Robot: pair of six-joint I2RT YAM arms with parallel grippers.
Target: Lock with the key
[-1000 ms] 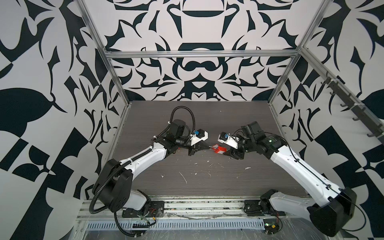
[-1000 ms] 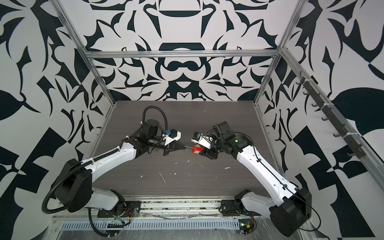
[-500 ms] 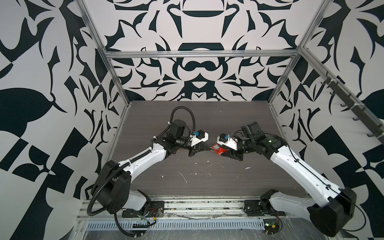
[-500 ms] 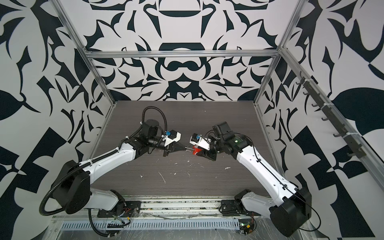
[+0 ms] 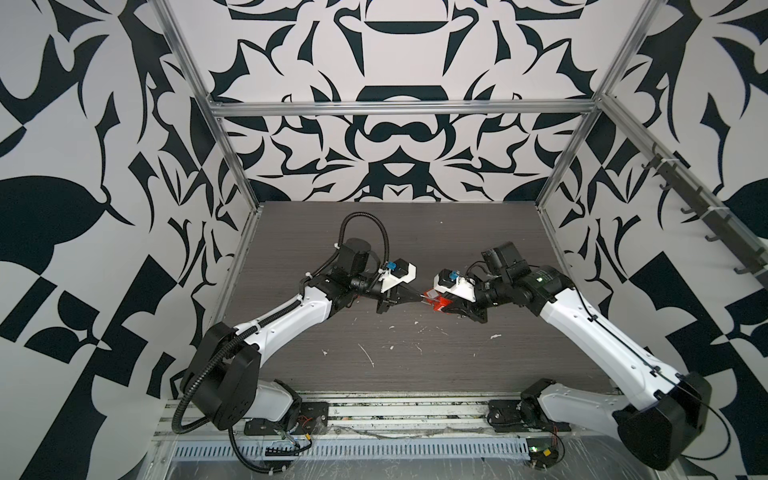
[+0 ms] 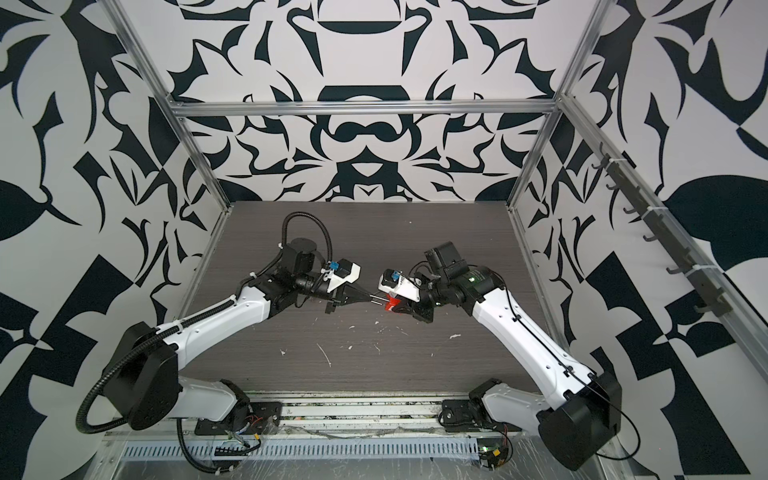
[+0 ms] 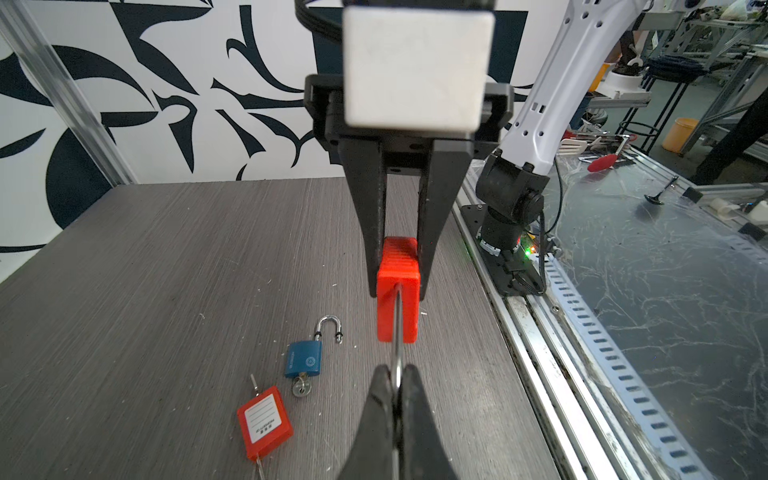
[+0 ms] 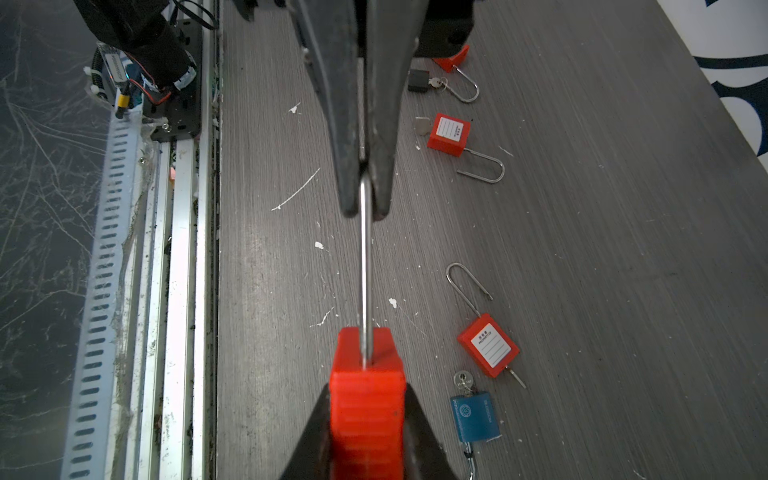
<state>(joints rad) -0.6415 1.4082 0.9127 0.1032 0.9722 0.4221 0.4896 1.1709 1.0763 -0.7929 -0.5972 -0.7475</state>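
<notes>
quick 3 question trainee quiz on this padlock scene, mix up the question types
1. True or false: the left pincer is shut on the steel shackle of the red plastic padlock.
2. What does the right pincer clamp? A) the red plastic padlock's body B) a loose key C) nothing
3. Fill in: the small blue padlock lying on the grey wood-grain table has its shackle ____.
Key: 1 true; 2 A; 3 open
</notes>
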